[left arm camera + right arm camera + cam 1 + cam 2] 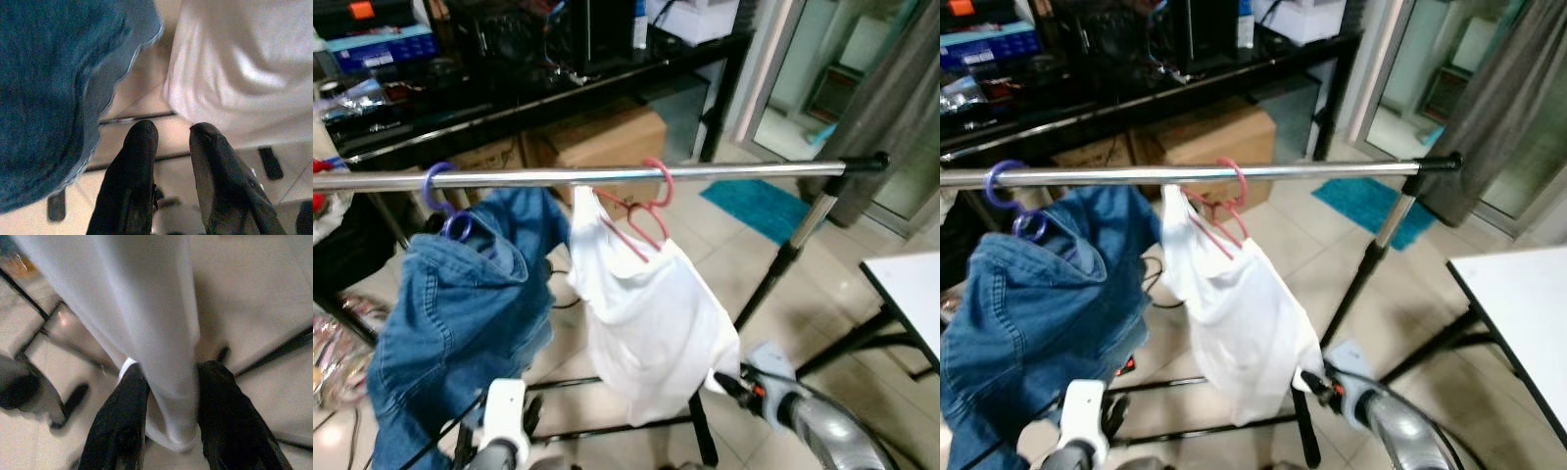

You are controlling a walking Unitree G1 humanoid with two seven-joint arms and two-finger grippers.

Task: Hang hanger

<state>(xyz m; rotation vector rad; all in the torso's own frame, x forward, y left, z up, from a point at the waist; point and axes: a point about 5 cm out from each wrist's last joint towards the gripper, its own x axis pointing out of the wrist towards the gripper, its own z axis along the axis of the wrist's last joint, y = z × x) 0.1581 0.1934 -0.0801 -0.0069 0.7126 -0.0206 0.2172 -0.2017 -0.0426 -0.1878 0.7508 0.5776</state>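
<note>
Pink hanger (646, 211) w/ white garment (651, 323) already hooked over the chrome rail (607, 176), hook seated just right of the rail's middle; so the hang itself looks done, and the step in hand is letting go of the cloth. Right gripper (168, 382) sits low by the garment's lower right corner; its fingers (120, 421) stand either side of a fold of white fabric, clenched on it or nearly so; the fold runs straight down between them. Left gripper (171, 142) hangs below, betw. the two garments; fingers parted, grasping nothing, floor tiles visible in the gap.

Next move, prob.: right fingers release the fold and the arm backs off down and away w/o dragging the cloth, else the hanger could slide along or tip off the rail.

Around: denim jacket (460, 304) on a purple hanger (445, 201) just left of the white garment, the two nearly touching; rack's black upright (783, 264) and base bars (607, 382) under the grippers, so a low retreat risks a knock; cardboard box (607, 142) and dark bench (509, 98) behind; white bench (911, 294) at right; teal mat (759, 206) on the floor.
</note>
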